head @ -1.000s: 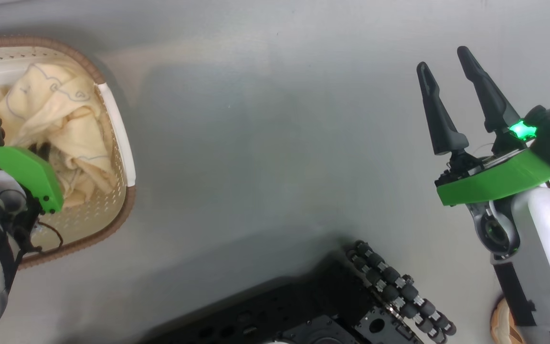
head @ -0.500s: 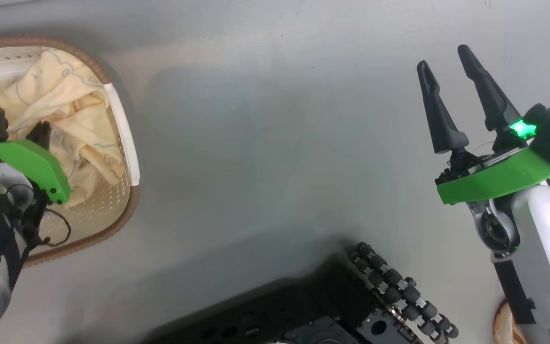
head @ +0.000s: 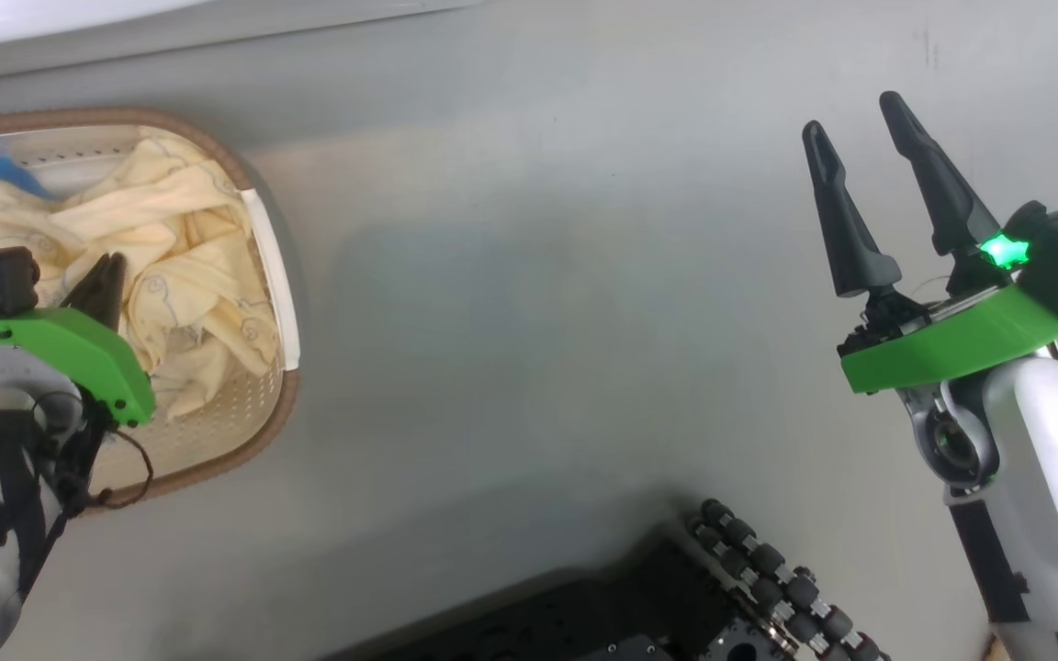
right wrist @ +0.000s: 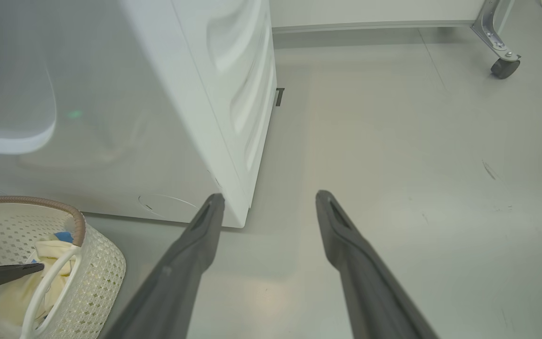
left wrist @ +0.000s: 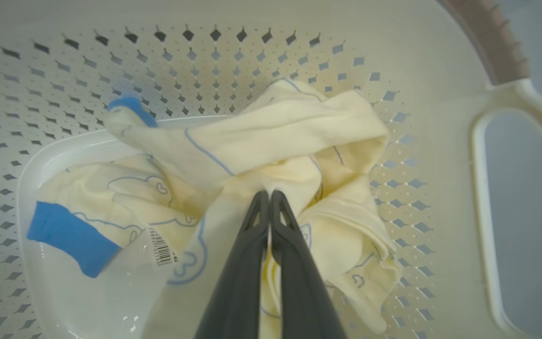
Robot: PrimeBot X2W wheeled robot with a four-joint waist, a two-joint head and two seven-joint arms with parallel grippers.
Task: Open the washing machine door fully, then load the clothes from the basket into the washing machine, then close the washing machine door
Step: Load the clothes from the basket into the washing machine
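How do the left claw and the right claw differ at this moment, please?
The left claw is shut on the clothes; the right claw is open and empty. The left claw reaches into the basket; the right claw hangs over bare floor. Both have long dark fingers.

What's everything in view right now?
Smooth floor: one, grey, under everything.
Big white washing machine: one, standing on the floor.
Cream-white perforated plastic basket, brown rim: one, on the floor by the washing machine.
Pale yellow garments, blue trim: one heap, inside the basket.
Small caster wheel: one, black, right wrist view's top right.
Robot's wheeled base: one, black, head view's bottom.
Left gripper: one, dark, shut on the garments.
Right gripper: one, dark, open above the floor.
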